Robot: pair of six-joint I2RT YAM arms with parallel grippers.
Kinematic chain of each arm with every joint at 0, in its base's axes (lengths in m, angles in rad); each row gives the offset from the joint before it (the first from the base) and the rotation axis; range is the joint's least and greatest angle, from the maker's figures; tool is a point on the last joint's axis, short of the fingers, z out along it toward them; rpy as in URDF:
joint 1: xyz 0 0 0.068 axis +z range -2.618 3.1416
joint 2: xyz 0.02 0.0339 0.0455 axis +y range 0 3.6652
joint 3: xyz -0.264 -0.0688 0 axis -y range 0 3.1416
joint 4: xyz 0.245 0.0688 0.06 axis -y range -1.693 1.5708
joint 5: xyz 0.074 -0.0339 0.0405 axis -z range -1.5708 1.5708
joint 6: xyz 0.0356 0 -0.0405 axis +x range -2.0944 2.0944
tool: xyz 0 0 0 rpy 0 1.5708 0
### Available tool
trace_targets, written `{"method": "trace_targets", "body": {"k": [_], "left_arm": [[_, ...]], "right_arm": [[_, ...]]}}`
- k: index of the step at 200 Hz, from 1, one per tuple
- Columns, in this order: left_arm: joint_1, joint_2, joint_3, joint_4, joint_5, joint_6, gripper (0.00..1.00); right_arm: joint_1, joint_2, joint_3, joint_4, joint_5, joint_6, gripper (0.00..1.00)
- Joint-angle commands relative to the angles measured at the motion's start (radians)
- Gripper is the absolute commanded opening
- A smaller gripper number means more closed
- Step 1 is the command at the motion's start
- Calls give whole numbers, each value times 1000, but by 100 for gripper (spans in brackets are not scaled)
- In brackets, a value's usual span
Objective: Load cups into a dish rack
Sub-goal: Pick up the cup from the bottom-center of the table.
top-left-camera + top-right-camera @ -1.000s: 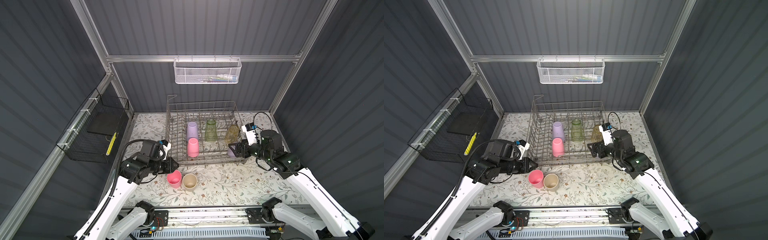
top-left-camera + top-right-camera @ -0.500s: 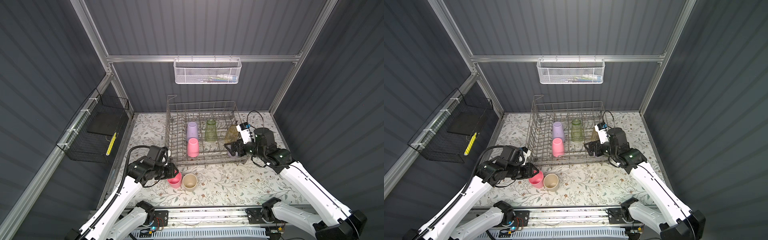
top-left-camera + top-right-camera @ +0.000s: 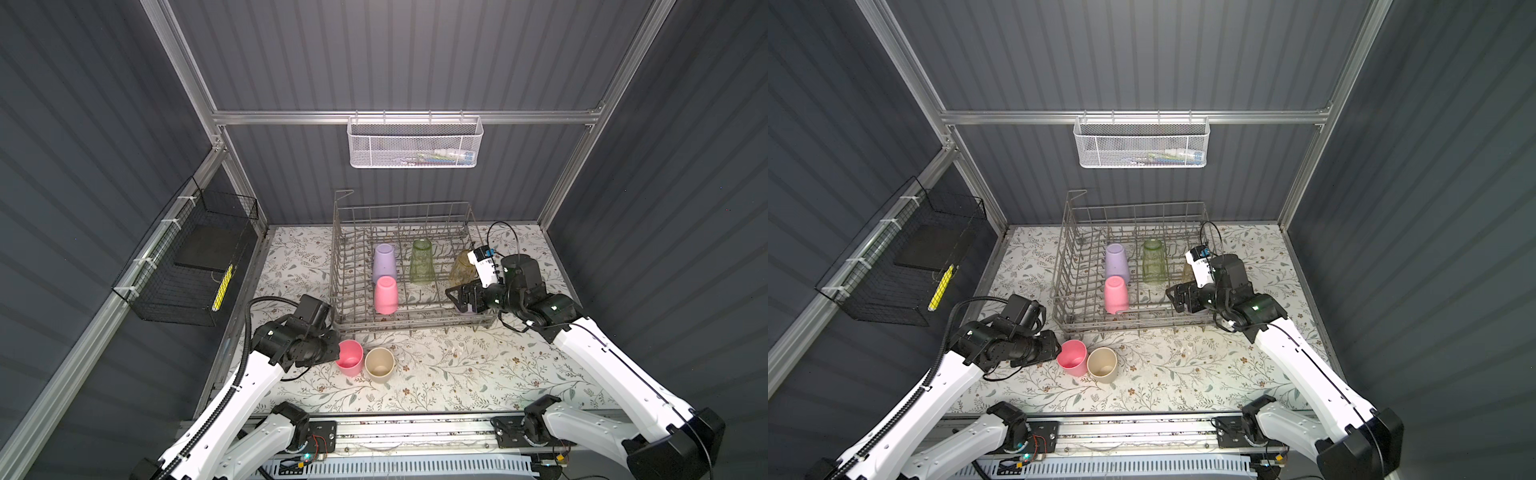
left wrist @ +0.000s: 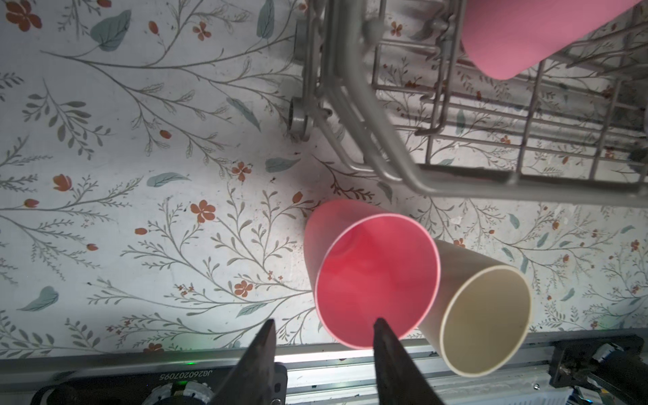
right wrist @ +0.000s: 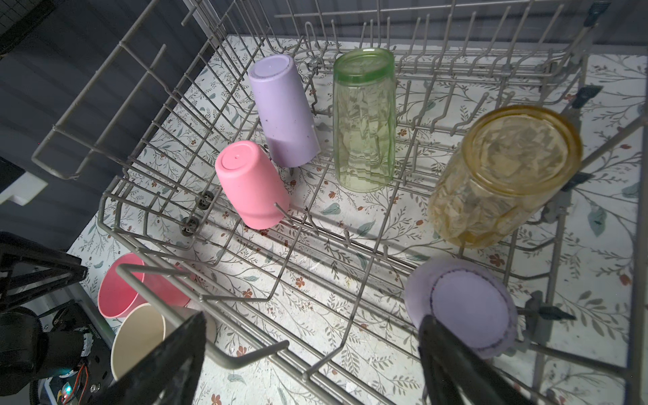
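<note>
— Left pincer (image 4: 324, 324)?
— Half spread, empty: one fingertip (image 4: 381, 331) at the rim of the upright pink plastic tumbler (image 4: 377, 277), the other clear. A beige plastic tumbler (image 4: 487, 315) just beside, both on the floral surface (image 4: 140, 140) before the grey wire dish rack (image 4: 456, 181).
— Right pincer (image 5: 312, 322)?
— Wide, by an upturned lilac plastic tumbler (image 5: 463, 308) in the rack's near corner. Beyond, upturned: amber glass tumbler (image 5: 501, 175), green glass tumbler (image 5: 363, 119), second lilac tumbler (image 5: 284, 112), second pink tumbler (image 5: 250, 186).

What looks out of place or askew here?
Nothing spilled or broken. The loose pink cup and beige cup stand mouth-up on the table, outside the dish rack; inside, the inverted pink cup and far lilac cup lean.
</note>
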Motion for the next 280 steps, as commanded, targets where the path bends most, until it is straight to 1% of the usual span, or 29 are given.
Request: {"method": "trace_targets", "body": {"k": [1, 48, 82, 93, 130, 144, 153, 172, 198, 215, 249, 266, 280], "left_arm": [[-2, 7, -42, 9, -2, -25, 45], [-3, 65, -60, 64, 17, -49, 40], [-3, 110, -95, 141, 19, -72, 29], [-3, 118, -99, 146, 15, -75, 27], [-2, 113, -97, 139, -10, -83, 19], [-3, 113, -97, 138, -10, -87, 20], [-3, 108, -100, 139, -7, -90, 22], [-3, 97, -107, 142, -8, -91, 22], [-2, 110, -109, 142, -4, -89, 11], [-3, 110, -107, 139, -5, -90, 7], [-4, 92, -93, 113, -26, -102, 0], [-2, 79, -54, 80, -22, -105, 0], [-3, 54, -6, 7, -21, -101, 0]], "right_arm": [[5, 8, 9, 23, -6, -17, 94], [4, 23, 8, 31, -12, -14, 95], [5, 21, 6, 28, -10, -13, 95], [5, 16, 3, 26, -6, -13, 95], [4, 21, 1, 29, -8, -10, 95], [4, 25, 4, 32, -14, -9, 95], [5, 26, 5, 32, -18, -8, 95], [5, 26, 8, 31, -23, -10, 95], [5, 25, 11, 32, -24, -9, 95], [5, 26, 11, 31, -22, -9, 95], [5, 26, 12, 31, -21, -6, 95], [4, 26, 15, 29, -22, -5, 96], [5, 26, 18, 28, -25, -6, 96]]}}
